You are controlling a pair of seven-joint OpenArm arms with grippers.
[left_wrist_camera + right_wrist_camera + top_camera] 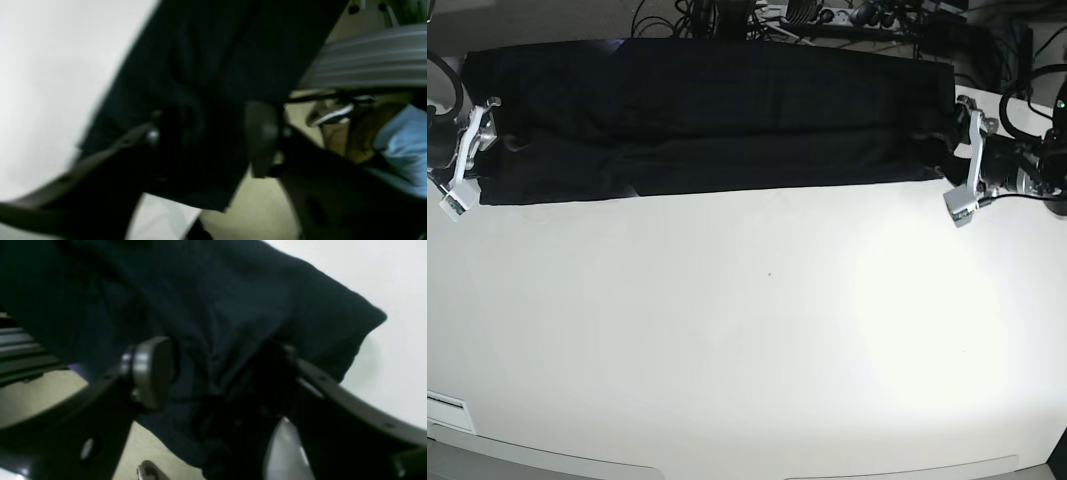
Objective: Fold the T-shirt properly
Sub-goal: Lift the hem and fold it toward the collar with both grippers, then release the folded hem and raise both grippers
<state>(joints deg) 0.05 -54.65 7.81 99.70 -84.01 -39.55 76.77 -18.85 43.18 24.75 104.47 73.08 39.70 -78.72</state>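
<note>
The black T-shirt [717, 120] lies as a long, narrow strip across the far part of the white table [747, 330], plain side up; no print shows. My left gripper [951, 150] is at its right end. In the left wrist view the fingers [262, 140] are open over bunched black cloth [217, 50], the gripper [206, 136] over the table edge. My right gripper [482, 140] is at the strip's left end. In the right wrist view the gripper [220, 366] is open over gathered cloth [217, 290].
Cables and power strips [827, 15] run behind the table's far edge. A white label [447, 410] sits at the front left corner. Beyond the right edge, a grey ribbed thing [367, 60] and something light blue [403, 143] show, blurred.
</note>
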